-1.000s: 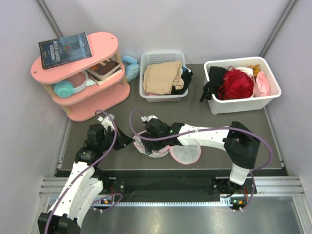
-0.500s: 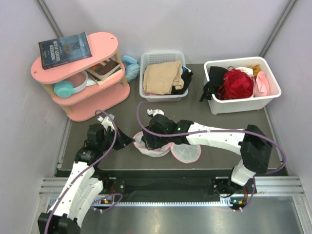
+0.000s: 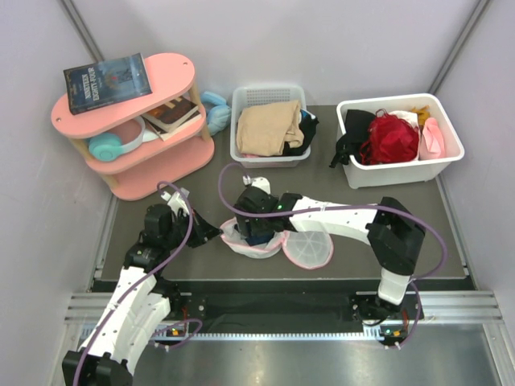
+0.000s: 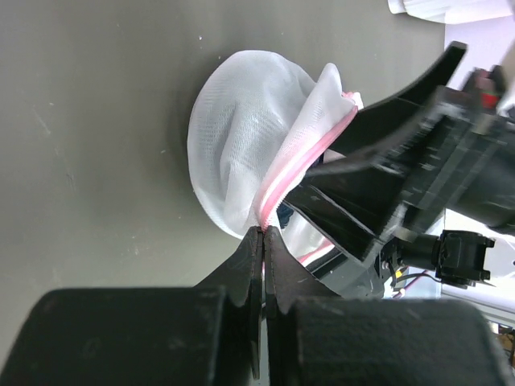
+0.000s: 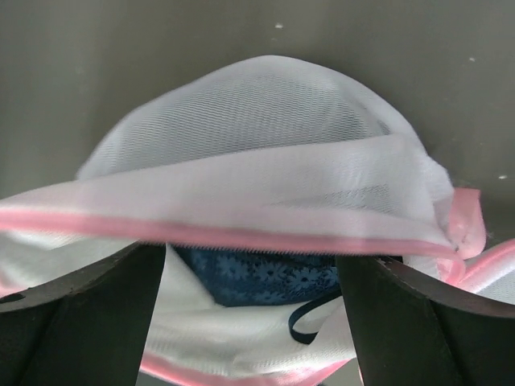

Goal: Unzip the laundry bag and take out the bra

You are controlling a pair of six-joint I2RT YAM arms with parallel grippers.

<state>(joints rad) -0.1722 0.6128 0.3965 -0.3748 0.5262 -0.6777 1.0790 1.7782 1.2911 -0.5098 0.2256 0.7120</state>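
Well, the zip looks undone already, so I judge this is the reaching-in stage. The left claw (image 4: pixel 263 233) is clenched on the pink trim of the laundry bag (image 4: pixel 241 137), holding its mouth open where it lies on the tabletop (image 3: pixel 338 193) between the arms. The right claw (image 5: pixel 249 257) is released, jaws spread wide at the opening, gripping nothing. Inside the pouch the bra (image 5: pixel 257 277) shows as dark blue flowered fabric with a thin strap, under the upper mesh flap. Next, I reckon, the right claw must slide deeper under that flap, close on the blue fabric alone, not the mesh, and draw it out against the left claw's hold
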